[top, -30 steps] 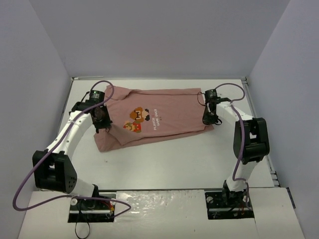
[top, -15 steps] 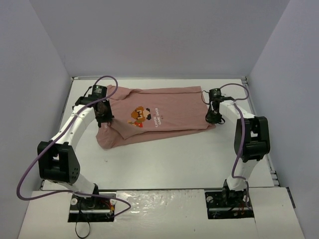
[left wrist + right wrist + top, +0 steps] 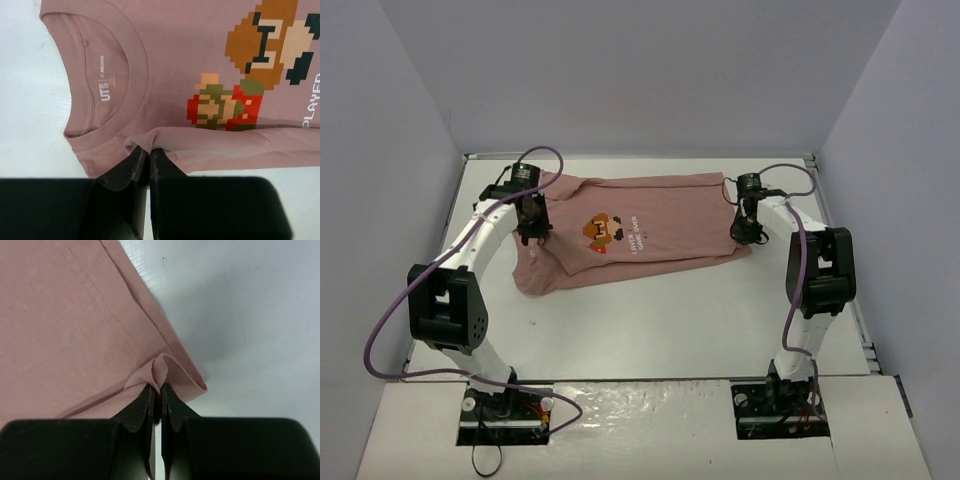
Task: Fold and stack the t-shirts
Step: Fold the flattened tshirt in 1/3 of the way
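In the overhead view the t-shirt (image 3: 660, 225) lies on the white table (image 3: 650, 320) across the upper middle of the frame, its lower side lifted and partly folded up over the print. Its long axis runs left to right, with the collar (image 3: 107, 75) at the left end and the hem at the right end. The pixel print (image 3: 605, 232) sits left of centre.

At the left end, the left gripper (image 3: 149, 152) is clenched on a small raised ridge of pink cloth on the shirt's lower edge, just below the collar. A loose flap of cloth spreads below and left of it on the table.

At the right end, the right gripper (image 3: 160, 387) is pinched tight on a little fold at the hem's lower corner, with bare table to its right.

Both grips sit on the same long edge, one at each end, and each arm is nearer its own end. The rest of the shirt lies toward the top of the frame from both grippers. A lengthwise fold would likely need that edge carried further upward by both arms together, level, so the cloth between them does not sag or twist
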Motion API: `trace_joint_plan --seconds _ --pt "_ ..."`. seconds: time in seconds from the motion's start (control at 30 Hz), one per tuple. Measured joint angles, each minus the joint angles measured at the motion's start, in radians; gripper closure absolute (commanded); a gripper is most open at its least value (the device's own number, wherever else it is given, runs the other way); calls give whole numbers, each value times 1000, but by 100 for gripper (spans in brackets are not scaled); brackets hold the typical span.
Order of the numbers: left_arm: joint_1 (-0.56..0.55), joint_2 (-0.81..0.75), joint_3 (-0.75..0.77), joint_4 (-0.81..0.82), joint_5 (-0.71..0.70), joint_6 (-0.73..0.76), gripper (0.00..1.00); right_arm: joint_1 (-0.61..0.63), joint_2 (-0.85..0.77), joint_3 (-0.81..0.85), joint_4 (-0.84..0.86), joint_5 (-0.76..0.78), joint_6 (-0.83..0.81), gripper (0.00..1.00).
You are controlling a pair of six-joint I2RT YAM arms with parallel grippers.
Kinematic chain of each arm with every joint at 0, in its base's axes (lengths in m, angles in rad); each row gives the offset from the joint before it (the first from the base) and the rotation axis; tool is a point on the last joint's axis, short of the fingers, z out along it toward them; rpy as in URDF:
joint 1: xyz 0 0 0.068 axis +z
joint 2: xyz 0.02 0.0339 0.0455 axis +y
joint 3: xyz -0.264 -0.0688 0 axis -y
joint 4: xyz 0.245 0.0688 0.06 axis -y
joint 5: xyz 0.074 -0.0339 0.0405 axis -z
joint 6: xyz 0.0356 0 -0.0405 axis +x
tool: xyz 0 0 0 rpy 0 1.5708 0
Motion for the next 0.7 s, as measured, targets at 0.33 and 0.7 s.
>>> trace_joint_plan --seconds 0.33,0.7 --pt "0 43 52 6 0 14 100 -12 38 56 -6 -38 21 90" --pt "15 107 131 12 0 22 93 -98 42 111 -6 -120 78 67"
